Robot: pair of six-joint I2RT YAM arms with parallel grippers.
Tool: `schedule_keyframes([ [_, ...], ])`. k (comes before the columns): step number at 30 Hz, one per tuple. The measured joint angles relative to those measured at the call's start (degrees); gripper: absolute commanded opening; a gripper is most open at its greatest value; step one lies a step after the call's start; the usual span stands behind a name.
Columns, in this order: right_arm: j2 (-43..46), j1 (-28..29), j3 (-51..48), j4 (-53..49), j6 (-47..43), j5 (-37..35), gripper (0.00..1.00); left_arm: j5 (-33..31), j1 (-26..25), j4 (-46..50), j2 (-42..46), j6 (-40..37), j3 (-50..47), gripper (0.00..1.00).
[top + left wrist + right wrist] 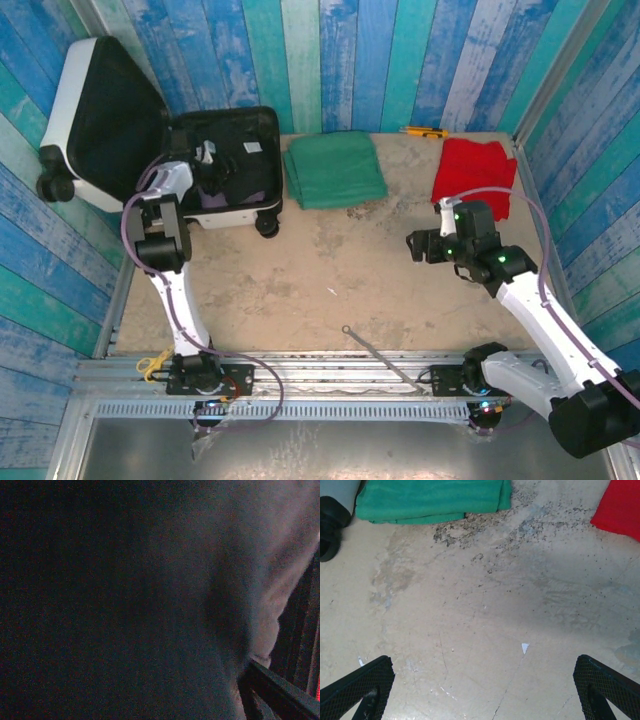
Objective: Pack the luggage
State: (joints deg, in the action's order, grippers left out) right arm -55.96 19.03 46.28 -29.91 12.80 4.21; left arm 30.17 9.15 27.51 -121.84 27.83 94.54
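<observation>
The luggage (85,110), a white hard-shell suitcase, lies open at the back left, its lid leaning on the wall and its black-lined base (250,135) flat on the table. My left gripper (208,160) reaches down into the base, close over a grey-purple cloth (280,555) that lies there. One of its fingers (280,690) stands far out to the side, so the jaws are open. A folded green cloth (333,168) (430,500) and a folded red cloth (477,175) (620,505) lie on the table. My right gripper (415,245) (482,690) hangs open over bare table, holding nothing.
A black suitcase wheel (268,226) (330,525) sits beside the green cloth. A yellow and black utility knife lies along the back wall. A thin metal rod (380,355) lies near the front edge. Blue plank walls close in the table's left, back and right.
</observation>
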Motion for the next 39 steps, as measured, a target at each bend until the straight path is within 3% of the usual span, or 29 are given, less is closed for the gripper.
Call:
schedule_keyframes([
  [5, 1.9, 0.0, -0.2, -0.8, -0.3, 1.5, 0.96, -6.1, 1.3, -1.0, 8.8, 1.4, -9.0, 0.94],
  [13, 3.5, 0.0, -0.3, -1.0, -0.4, 3.7, 0.96, -15.8, 1.8, 0.0, 19.2, 1.7, -14.0, 0.94],
  [15, 3.5, 0.0, -0.3, -1.0, -0.4, 3.8, 0.96, -17.7, 1.9, -0.4, 23.9, 1.6, -16.8, 0.99],
  [19, 3.4, 0.0, -0.4, -0.9, -0.4, 4.0, 0.96, -18.2, 0.9, -3.4, 34.8, 1.3, -22.8, 0.92],
  [23, 2.6, 0.0, -0.4, -0.7, -0.4, 4.0, 0.95, -18.6, -5.9, -7.5, 38.8, 0.1, -21.9, 0.77],
  [28, 2.0, 0.0, -0.4, -0.6, -0.2, 4.2, 0.94, -17.9, -10.0, -12.2, 35.4, 1.0, -18.3, 0.63],
  [34, 5.1, 0.0, -0.4, -0.6, -0.1, 2.9, 0.94, -21.7, -8.5, -15.7, 22.2, 1.5, -12.9, 0.58],
  [39, 7.7, 0.0, -0.4, -0.3, -0.1, 0.9, 0.93, -18.9, -4.5, -16.7, 11.5, 5.6, -12.5, 0.48],
])
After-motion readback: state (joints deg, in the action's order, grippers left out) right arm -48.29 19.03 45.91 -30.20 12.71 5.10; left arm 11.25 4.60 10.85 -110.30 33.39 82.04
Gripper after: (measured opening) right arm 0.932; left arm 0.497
